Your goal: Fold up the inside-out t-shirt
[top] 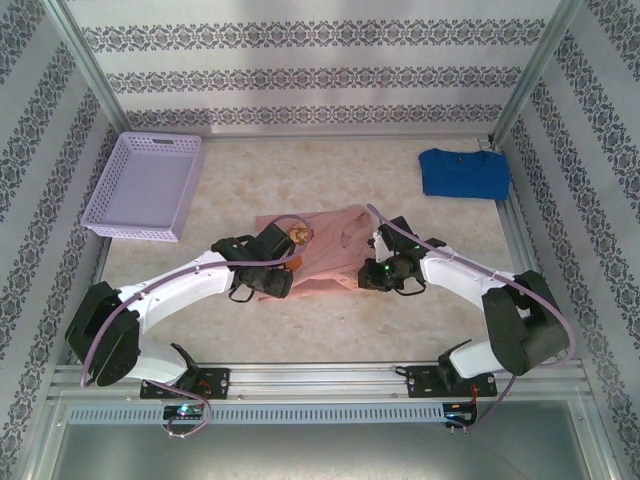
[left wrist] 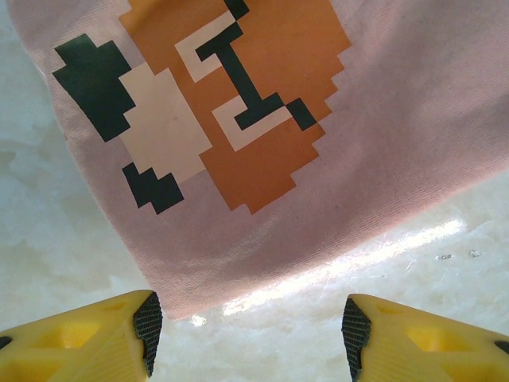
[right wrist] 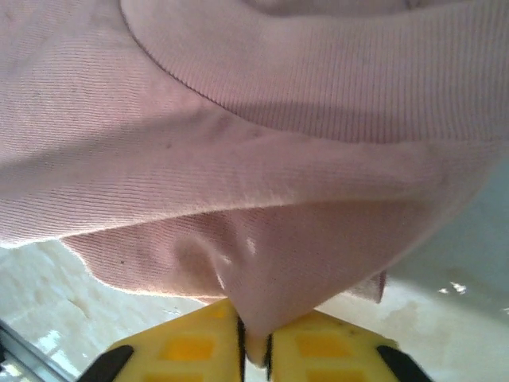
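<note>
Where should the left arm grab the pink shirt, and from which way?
Grab the shirt's free edge just below the print, right ahead of the open left end effector. Come in low from the near side, along the table: the cloth lies flat there, its thin edge facing the fingers. The right end effector is shut on its own side.

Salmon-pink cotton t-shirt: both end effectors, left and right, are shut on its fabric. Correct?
No. Only the right end effector is shut on the salmon-pink cotton t-shirt. The left wrist view shows the left end effector open, spread wide at the shirt's edge.
</note>
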